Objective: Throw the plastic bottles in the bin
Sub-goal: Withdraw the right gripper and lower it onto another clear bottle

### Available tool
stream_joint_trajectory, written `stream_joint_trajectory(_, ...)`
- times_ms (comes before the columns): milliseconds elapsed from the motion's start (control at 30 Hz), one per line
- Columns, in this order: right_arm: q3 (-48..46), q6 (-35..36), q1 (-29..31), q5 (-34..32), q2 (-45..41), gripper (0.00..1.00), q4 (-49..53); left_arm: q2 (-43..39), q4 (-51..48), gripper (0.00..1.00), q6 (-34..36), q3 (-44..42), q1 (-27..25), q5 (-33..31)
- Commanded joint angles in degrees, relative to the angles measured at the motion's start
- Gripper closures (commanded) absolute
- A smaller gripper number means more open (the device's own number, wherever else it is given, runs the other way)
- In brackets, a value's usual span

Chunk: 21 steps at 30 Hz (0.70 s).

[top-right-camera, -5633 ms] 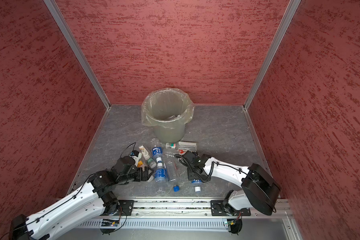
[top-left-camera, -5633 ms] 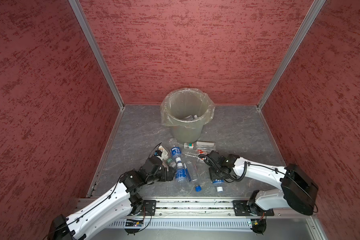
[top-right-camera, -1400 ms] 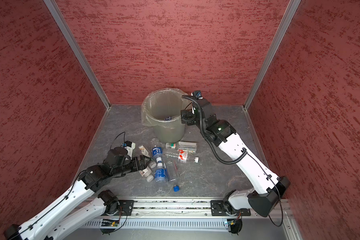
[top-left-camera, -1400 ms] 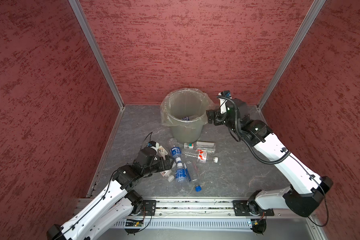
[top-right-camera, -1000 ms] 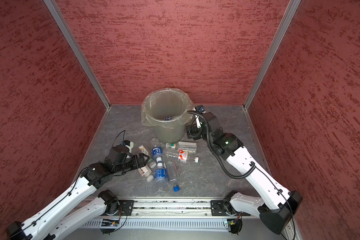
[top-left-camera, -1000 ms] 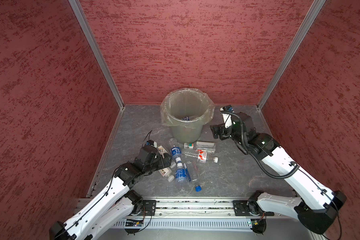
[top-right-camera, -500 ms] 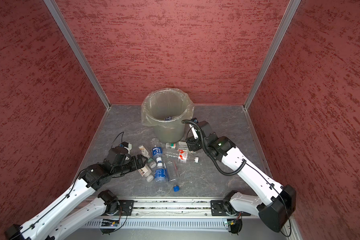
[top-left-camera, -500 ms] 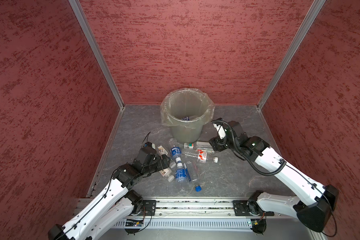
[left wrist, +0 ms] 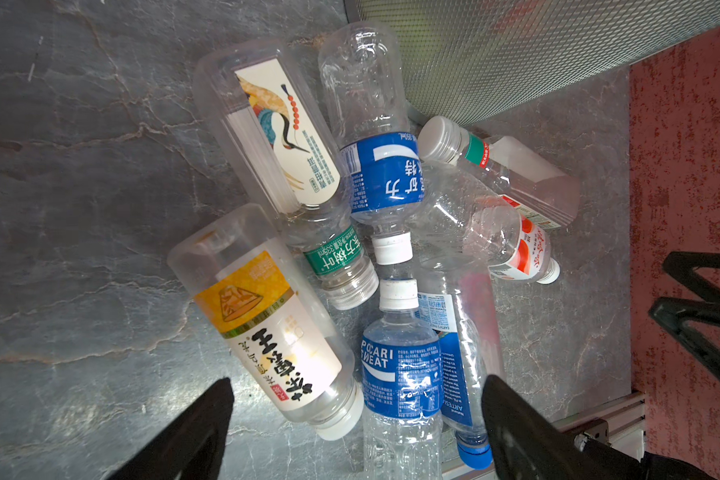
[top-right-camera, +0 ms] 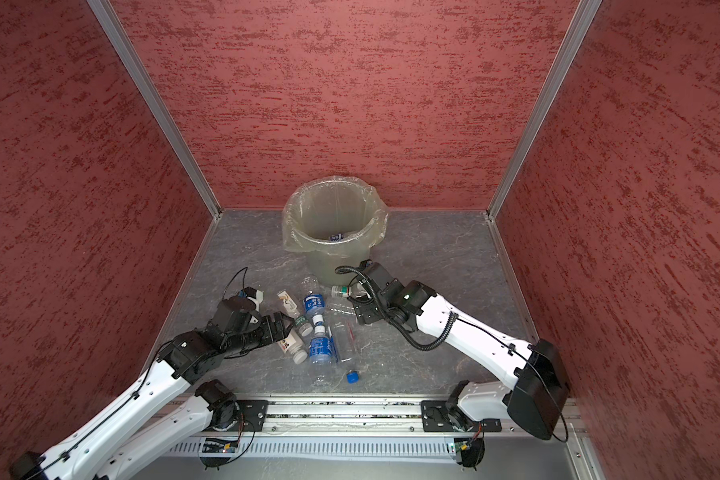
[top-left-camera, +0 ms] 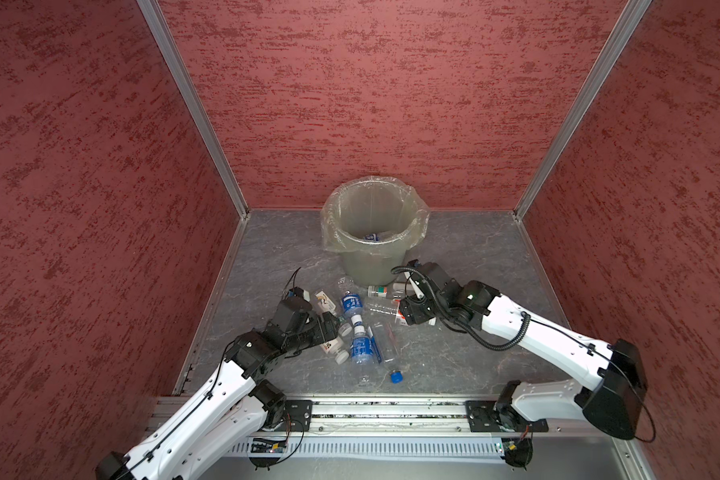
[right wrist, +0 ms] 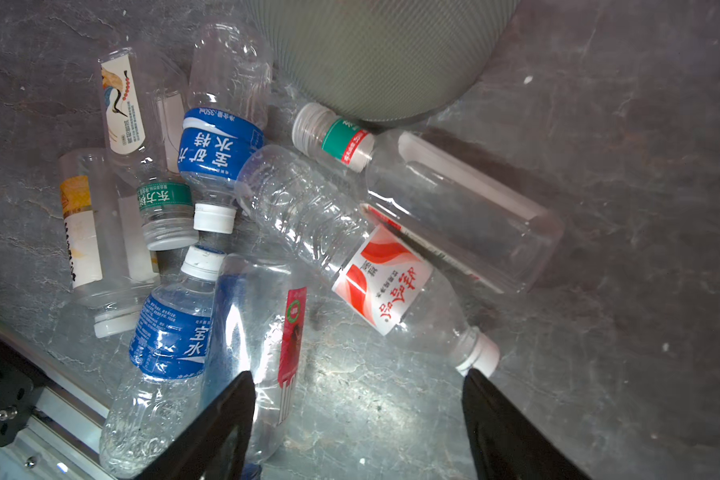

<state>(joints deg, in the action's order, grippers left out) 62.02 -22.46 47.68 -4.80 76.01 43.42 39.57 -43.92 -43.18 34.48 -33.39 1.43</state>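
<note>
Down from the bin (top-left-camera: 374,247), right hand (right wrist: 357,384) hangs open, empty, above plastic bottles (top-left-camera: 361,345); left hand (left wrist: 356,388) likewise; tabletop (top-left-camera: 481,249) rightward bare.

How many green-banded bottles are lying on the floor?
2: a square bottle beside the bin's base, a crane-labelled bottle at the pile's left side. Bin contents mostly hidden.

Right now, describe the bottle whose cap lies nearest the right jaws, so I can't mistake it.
In front of the grey-green bin lies a pile of plastic bottles. On its right side is a clear ribbed bottle, the only one whose white label carries red swooshes.
</note>
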Motion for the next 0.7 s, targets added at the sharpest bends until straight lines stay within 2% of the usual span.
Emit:
stream_joint_trajectory(0, 0.0, -8.2, 1.2, 2.3, 0.5, 0.21, -1.5, 0.3, -0.7, 0.06, 0.9, -0.6, 0.2, 0.8)
stream_joint_trajectory(400, 2.7, -14.2, 11.0, 1.8, 10.3, 0.22, -0.9, 0.5, 0.7, 0.05, 0.0, -3.3, 0.0, 1.5)
stream_joint_trajectory(667, 3.3, -15.9, 13.1, 0.9, 14.5, 0.21, -1.0, 0.3, 1.0, 0.05, 0.2, -4.8, 0.0, 1.6)
